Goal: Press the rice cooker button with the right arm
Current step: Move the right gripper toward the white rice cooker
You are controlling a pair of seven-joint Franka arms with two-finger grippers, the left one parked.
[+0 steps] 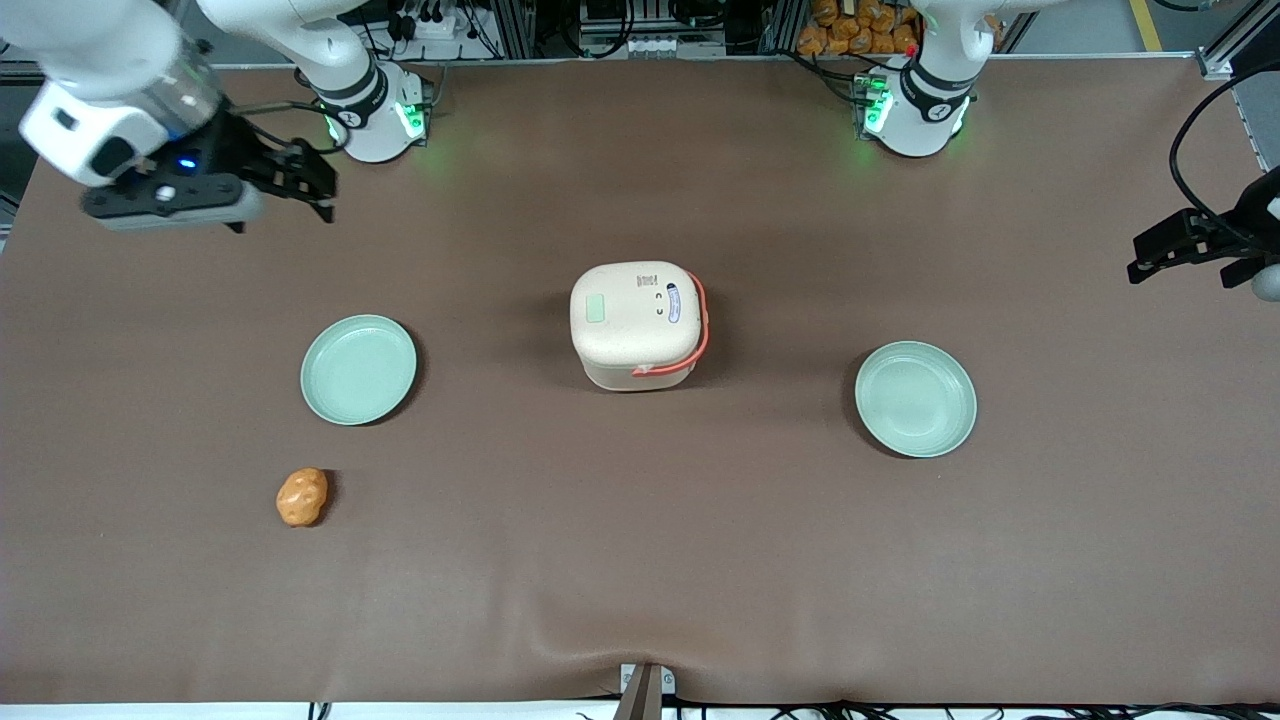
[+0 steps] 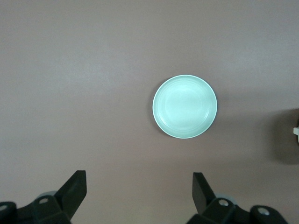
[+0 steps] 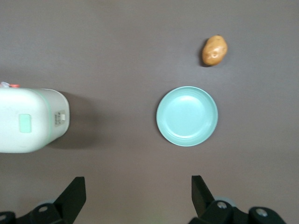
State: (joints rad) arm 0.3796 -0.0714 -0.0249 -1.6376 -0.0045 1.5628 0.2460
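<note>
The cream rice cooker (image 1: 636,323) stands closed at the middle of the table, with a coral-red handle (image 1: 699,330) and a pale green panel on its lid. It also shows in the right wrist view (image 3: 32,120), with its pale green rim visible. My right gripper (image 1: 300,180) hangs high above the table at the working arm's end, farther from the front camera than the cooker and well apart from it. Its fingers (image 3: 74,193) are spread wide and hold nothing.
A pale green plate (image 1: 358,369) lies left of the cooker in the front view. A brown potato (image 1: 302,496) lies nearer the front camera than that plate. A second green plate (image 1: 915,398) lies toward the parked arm's end. The table is brown.
</note>
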